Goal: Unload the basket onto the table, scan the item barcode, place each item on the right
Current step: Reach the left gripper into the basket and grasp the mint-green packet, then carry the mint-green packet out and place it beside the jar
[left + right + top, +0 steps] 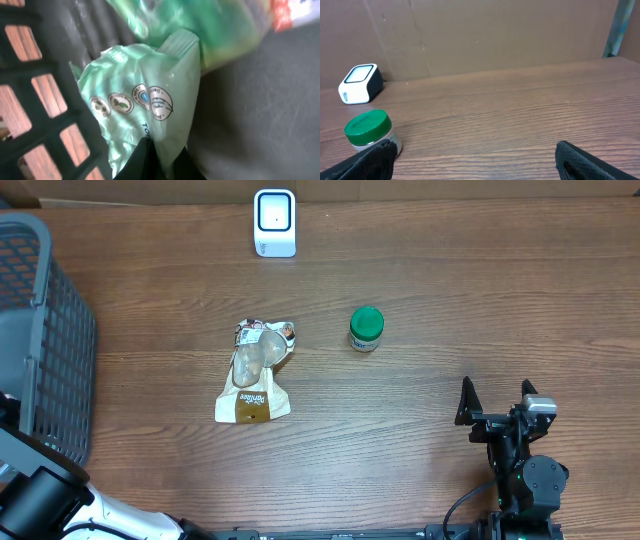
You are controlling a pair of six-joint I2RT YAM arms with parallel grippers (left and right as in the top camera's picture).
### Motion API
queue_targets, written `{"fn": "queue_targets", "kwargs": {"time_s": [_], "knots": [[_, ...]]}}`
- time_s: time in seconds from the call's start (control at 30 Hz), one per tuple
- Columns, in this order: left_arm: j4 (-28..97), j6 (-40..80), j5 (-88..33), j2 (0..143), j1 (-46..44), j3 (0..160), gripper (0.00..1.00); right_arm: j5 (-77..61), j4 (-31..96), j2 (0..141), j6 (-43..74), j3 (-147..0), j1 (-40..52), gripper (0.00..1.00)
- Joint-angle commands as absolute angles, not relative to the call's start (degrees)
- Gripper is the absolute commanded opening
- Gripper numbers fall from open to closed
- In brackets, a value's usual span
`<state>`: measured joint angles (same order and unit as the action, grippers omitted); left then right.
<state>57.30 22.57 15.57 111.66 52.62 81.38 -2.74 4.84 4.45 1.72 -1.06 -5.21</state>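
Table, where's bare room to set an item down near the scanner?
Bare wood right of the scanner, above the jar, out to the right edge; also between basket and pouch. Tightest between pouch and jar. In the basket, the left gripper pinches a bag.

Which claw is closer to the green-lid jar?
Right. The right claw is open, the jar just ahead on its left; the left claw is far off inside the basket, shut on a green bag.
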Motion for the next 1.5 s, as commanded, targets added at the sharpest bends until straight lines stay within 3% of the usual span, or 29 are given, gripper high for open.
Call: {"fn": "queue_targets", "kwargs": {"time_s": [0.0,0.33,0.57,0.73,1.0,1.27,1.47], "knots": [[61.0,23.1,11.9,113.1,52.8,87.2,0.04,-2.6,4.7,4.1,1.7,-0.5,-5.4,1.0],[71.6,19.2,-4.6,108.3,50.7,114.1,0.04,-2.6,4.7,4.1,1.7,-0.5,-5.4,1.0],[72.0,17.7,-8.0,95.5,42.1,121.0,0.04,-2.6,4.7,4.1,1.7,-0.5,-5.4,1.0],[75.0,15.1,-6.5,88.5,29.8,121.0,0.05,-2.6,4.6,4.1,1.7,-0.5,-5.4,1.0],[81.7,15.3,-3.8,89.4,3.4,115.2,0.04,-2.6,4.7,4.1,1.7,-0.5,-5.4,1.0],[72.9,20.8,-3.5,91.5,-16.3,98.5,0.04,-2.6,4.7,4.1,1.7,-0.5,-5.4,1.0],[63.2,25.6,-1.6,94.5,-25.8,87.9,0.04,-2.6,4.7,4.1,1.7,-0.5,-5.4,1.0]]}}
